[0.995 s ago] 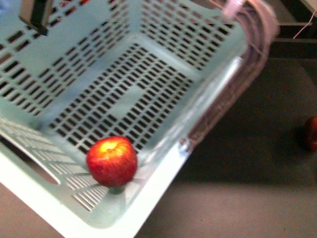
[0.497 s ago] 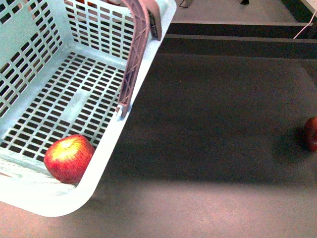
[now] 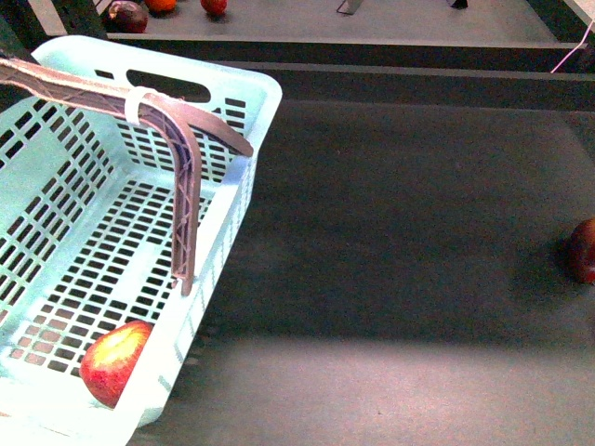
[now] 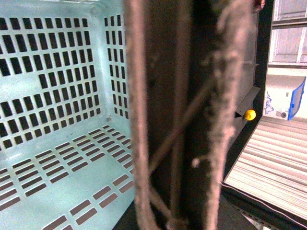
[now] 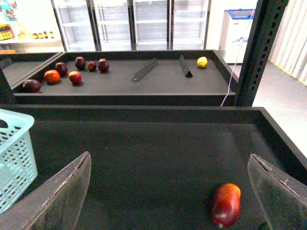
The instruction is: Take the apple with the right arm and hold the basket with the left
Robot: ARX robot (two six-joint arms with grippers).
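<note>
Dark counter (image 3: 390, 232), basket (image 3: 237, 82) on its left side, handle (image 3: 189, 195) raised. We note the apple (image 3: 113, 360) lying inside, in the near corner against the wall. Right jaws spread wide and empty over the counter, near a darker apple (image 5: 225, 205). Left jaws: the blurred handle fills that wrist view, so we cannot tell.

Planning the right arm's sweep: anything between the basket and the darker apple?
Nothing. Front view shows only bare dark surface between the basket and the darker apple.
</note>
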